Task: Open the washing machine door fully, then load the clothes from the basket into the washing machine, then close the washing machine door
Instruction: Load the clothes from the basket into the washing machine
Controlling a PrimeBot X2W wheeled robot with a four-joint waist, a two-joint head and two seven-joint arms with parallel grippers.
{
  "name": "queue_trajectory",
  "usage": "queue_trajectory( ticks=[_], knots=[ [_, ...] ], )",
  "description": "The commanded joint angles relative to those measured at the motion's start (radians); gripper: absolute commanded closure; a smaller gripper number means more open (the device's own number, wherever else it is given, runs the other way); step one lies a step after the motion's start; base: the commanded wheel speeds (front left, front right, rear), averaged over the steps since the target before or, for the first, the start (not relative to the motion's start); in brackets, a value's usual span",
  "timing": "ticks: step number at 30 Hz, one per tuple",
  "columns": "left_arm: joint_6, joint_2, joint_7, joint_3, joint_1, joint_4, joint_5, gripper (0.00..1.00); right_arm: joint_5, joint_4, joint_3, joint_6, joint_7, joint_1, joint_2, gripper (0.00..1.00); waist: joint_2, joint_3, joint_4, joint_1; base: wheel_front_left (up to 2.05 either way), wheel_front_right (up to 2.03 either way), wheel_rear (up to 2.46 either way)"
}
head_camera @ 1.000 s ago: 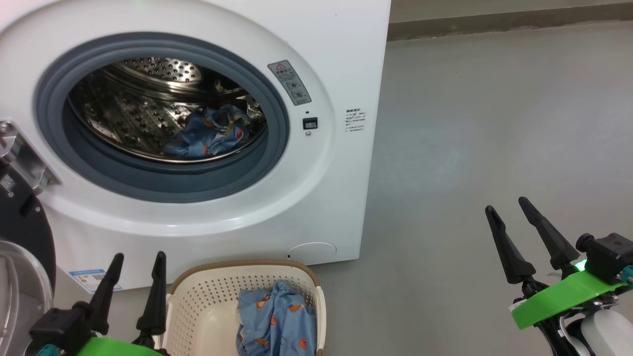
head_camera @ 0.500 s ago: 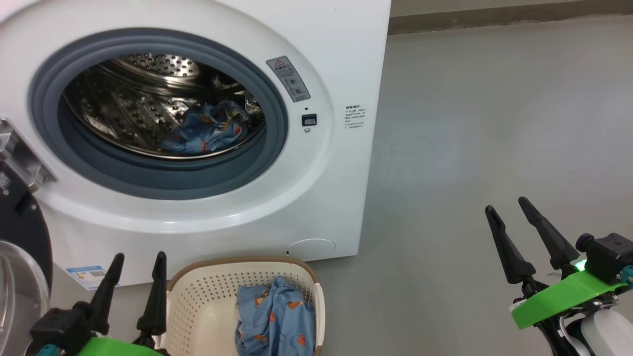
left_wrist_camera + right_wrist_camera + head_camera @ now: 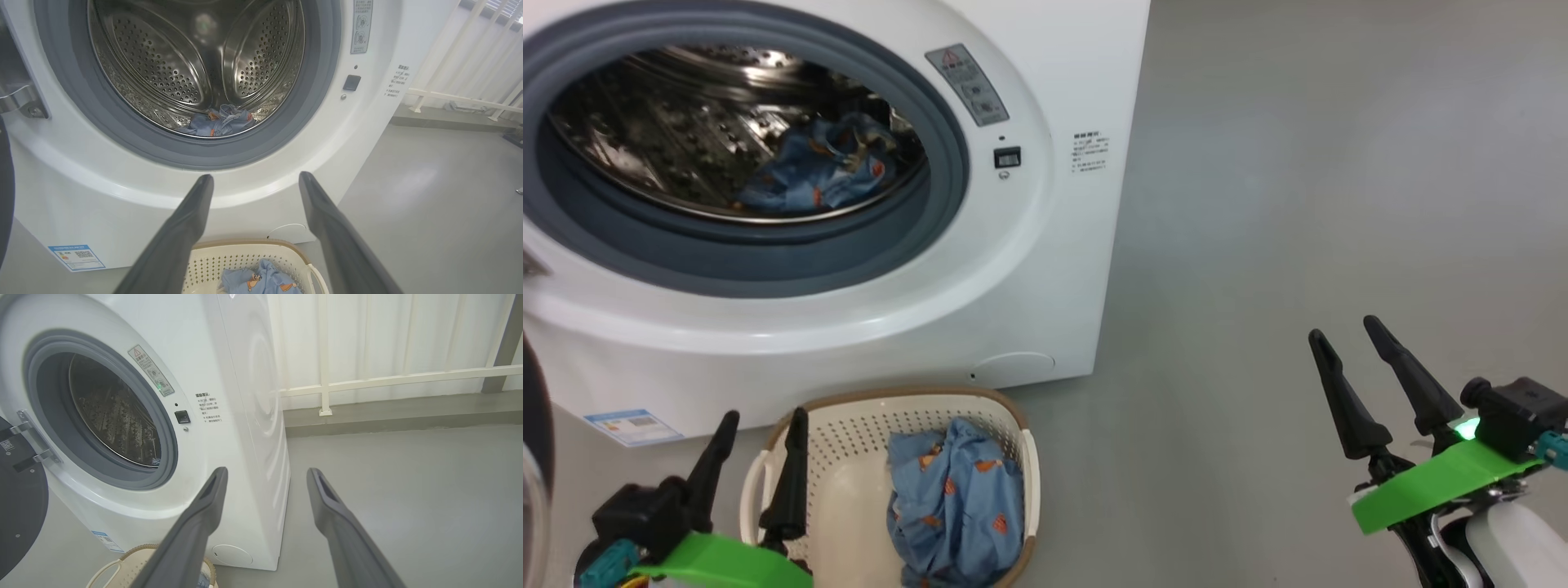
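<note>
Light blue fabric piece with orange-brown cartoon print (image 3: 956, 502) lies crumpled in right half of cream-white perforated plastic basket with brown rim band (image 3: 849, 457), just right of left gripper (image 3: 760, 420), slightly beyond its fingertips. Bundle's long axis runs roughly along finger direction. Left gripper: fingers apart, nothing held, inner finger over basket's left rim. Right gripper (image 3: 1339, 331): fingers apart, empty, well off over bare grey floor. Left arm clearly nearer (my judgement: short rightward-down reach). Second blue piece (image 3: 813, 167) already in steel drum of white front-loader washing machine (image 3: 1045, 269), ahead of left gripper, above.
</note>
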Motion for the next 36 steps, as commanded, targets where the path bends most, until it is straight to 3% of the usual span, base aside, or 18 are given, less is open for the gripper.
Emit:
queue_trajectory(
  ticks=[1, 17, 36],
  knots=[
    [-0.004, 0.025, 0.005, 0.033, -0.062, -0.006, 0.002, 0.00, 0.002, -0.023, 0.014, 0.005, -0.008, -0.040, -0.013, 0.00, 0.0000, 0.066, -0.031, -0.0001, 0.00, 0.00, 0.00],
    [-0.058, 0.043, 0.043, -0.008, -0.242, 0.099, 0.031, 0.00, 0.017, 0.024, 0.001, 0.005, -0.008, -0.136, 0.052, 0.00, 0.0000, 0.332, -0.074, -0.0001, 0.00, 0.00, 0.00],
    [-0.148, 0.025, 0.117, -0.095, -0.512, 0.361, 0.075, 0.00, 0.023, 0.074, 0.000, 0.005, -0.008, -0.241, 0.112, 0.00, 0.0000, 0.630, -0.081, -0.0001, 0.00, 0.00, 0.00]
  ],
)
